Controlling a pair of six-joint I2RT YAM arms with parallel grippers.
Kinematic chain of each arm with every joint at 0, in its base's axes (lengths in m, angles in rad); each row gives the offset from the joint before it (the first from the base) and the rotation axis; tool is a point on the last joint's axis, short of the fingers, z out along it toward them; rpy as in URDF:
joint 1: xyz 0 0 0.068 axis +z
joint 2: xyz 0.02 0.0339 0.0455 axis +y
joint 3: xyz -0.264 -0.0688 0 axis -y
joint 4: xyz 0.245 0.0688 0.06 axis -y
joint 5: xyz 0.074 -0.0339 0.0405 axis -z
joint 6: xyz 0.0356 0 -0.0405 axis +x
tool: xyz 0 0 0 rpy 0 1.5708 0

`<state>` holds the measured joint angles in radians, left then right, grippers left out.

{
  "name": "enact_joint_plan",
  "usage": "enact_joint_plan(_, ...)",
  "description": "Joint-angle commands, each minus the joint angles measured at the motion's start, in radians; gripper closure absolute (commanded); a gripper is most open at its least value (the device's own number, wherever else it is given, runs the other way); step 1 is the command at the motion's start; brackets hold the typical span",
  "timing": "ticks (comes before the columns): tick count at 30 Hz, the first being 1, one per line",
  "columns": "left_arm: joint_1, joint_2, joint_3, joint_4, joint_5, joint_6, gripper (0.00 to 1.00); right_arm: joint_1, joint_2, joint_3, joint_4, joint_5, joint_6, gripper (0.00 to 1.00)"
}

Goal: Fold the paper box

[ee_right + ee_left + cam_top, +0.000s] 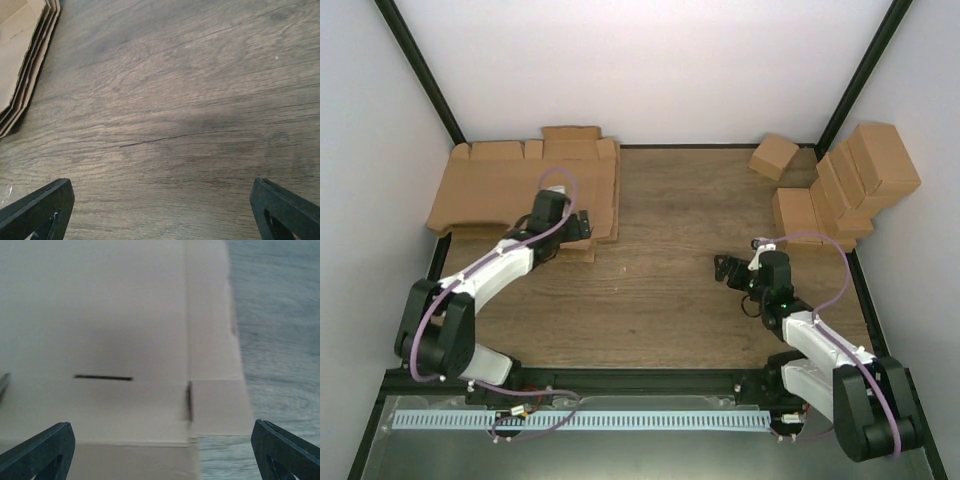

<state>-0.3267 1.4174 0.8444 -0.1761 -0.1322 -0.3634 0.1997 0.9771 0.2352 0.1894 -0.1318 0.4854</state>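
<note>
The left arm (500, 265) reaches out over a stack of flat blanks (470, 200) at the far left of the bench (660, 310), its left jaws spread wide and hanging just above the paper box (125, 325), which lies unfolded as the top sheet of that stack, slits and flap creases facing up. Nothing is gripped: in the wrist view the dark fingertips (45, 450) stand either side of a corner of the sheet, where a small flap (220, 405) juts toward the bare wood. That looks to be the reason for the pose, since an edge that overhangs its neighbours is the easiest place to pinch one sheet free of the rest. The tips do not touch the cardboard yet. Across the bench the right arm (820, 345) hovers low over open wood, the right jaws equally wide and empty, aimed at the middle ground between the stack and itself. It appears posted where the sheet would be dragged for folding, ready to pin one side. Ready-made boxes (860, 180) are heaped at the far right edge, out of the way, with one more (773, 156) lying apart near the back. By the look of things the folding has not begun
</note>
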Motion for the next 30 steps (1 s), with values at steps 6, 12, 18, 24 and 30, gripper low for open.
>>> enact_joint_plan(6, -0.130, 0.327, 0.317, -0.174, -0.064, 0.125, 0.08, 0.029, 0.041, 0.062, 0.008, -0.021, -0.023, 0.00)
enact_joint_plan(12, -0.161, 0.452, 0.408, -0.215, -0.018, 0.153, 0.25, 0.030, 0.017, 0.051, 0.010, -0.016, -0.024, 0.00)
enact_joint_plan(18, -0.174, 0.466, 0.415, -0.225, 0.024, 0.179, 0.27, 0.030, 0.021, 0.055, 0.008, -0.012, -0.022, 0.00)
enact_joint_plan(24, -0.175, 0.500, 0.453, -0.284, -0.076, 0.171, 0.34, 0.030, 0.016, 0.052, 0.008, -0.012, -0.023, 0.00)
enact_joint_plan(30, -0.176, 0.487, 0.452, -0.310, -0.131, 0.165, 0.43, 0.030, 0.011, 0.052, 0.008, -0.008, -0.021, 0.00)
